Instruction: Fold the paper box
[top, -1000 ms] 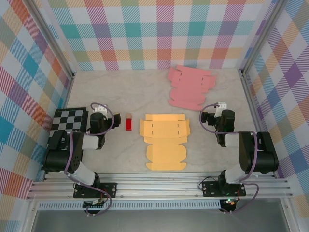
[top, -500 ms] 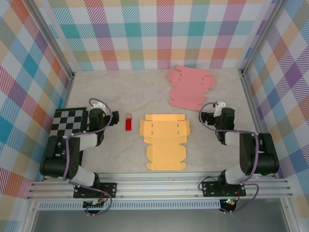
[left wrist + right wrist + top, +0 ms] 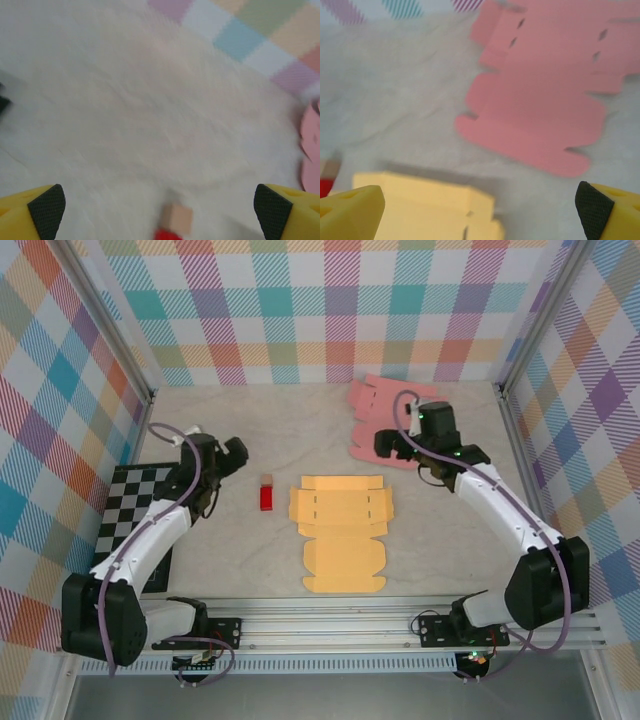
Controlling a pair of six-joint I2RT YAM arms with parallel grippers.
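The flat yellow paper box (image 3: 340,535) lies unfolded at the table's centre, and its top corner (image 3: 420,205) shows in the right wrist view. A second flat sheet, pink (image 3: 395,405), lies behind it (image 3: 545,95). My left gripper (image 3: 228,458) hovers open left of the yellow sheet, above bare table, with nothing between its fingers (image 3: 159,212). My right gripper (image 3: 398,450) is open too, over the near edge of the pink sheet and just behind the yellow one, holding nothing (image 3: 475,207).
A red block (image 3: 266,499) with a small tan block (image 3: 267,481) behind it sits left of the yellow sheet; the tan block (image 3: 179,218) lies just ahead of the left fingers. A checkerboard mat (image 3: 130,510) lies far left. Plaid walls enclose the table.
Both arms have unfolded from their tucked pose. The left gripper rose; the right gripper reached back and left over the pink sheet. Both stayed open.
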